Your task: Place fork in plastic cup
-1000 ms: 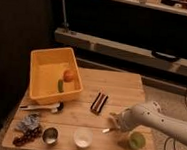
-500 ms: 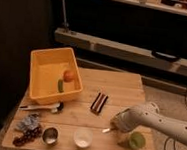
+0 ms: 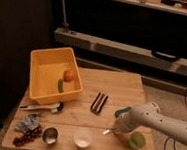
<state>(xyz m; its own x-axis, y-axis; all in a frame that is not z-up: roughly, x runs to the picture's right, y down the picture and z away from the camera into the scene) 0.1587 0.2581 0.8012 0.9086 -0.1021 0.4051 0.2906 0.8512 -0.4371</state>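
Gripper (image 3: 113, 127) lowered slightly, now at the tabletop (image 3: 110, 89) over the fork (image 3: 106, 132), light-green plastic cup (image 3: 137, 140) just beside it, white bowl (image 3: 82, 137) farther off, open or closed impossible to tell

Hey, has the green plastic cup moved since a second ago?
No. The plastic cup stays at the front-right corner of the table; the gripper is just left of it.

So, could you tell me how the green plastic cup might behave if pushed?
The plastic cup looks small, so probably light and easily slid or tipped. It stands near the table edge, so a push might send it off. The gripper is beside it.
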